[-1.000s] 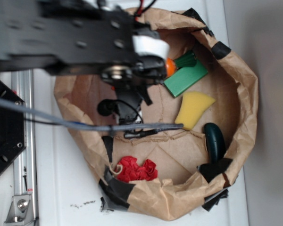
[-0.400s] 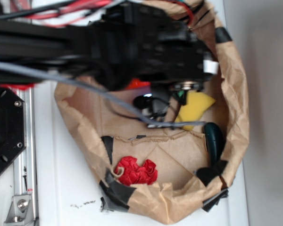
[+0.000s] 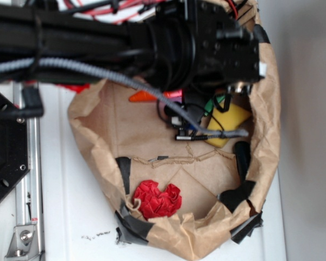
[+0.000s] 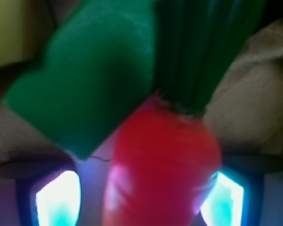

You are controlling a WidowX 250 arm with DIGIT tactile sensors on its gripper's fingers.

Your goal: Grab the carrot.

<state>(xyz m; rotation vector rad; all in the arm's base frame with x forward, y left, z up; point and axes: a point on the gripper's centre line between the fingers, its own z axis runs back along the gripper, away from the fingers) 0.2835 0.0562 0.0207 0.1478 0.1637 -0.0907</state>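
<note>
Since a second earlier, the arm had swung right across the paper bag (image 3: pixel 271 136), covering the carrot's old spot. Its hand (image 4: pixel 139 197) showed clearly only in the wrist view, as two glowing fingers (image 4: pixel 59 197) set apart on either side of the carrot (image 4: pixel 162 174); whether they pressed it I could not tell. That blurred close view had the carrot running lengthwise up the frame, its green stem cap (image 4: pixel 203 52) farthest from the camera and its tip cut off below, with the green block (image 4: pixel 94 80) just beside it. From outside, the arm hid nearly all of this: only an orange point (image 3: pixel 143 97), poking out leftward, and a bit of the green block showed beneath it. Further out lay the yellow sponge (image 3: pixel 231 120), half covered, and a red crumpled thing (image 3: pixel 157 198) near the bag's front
</note>
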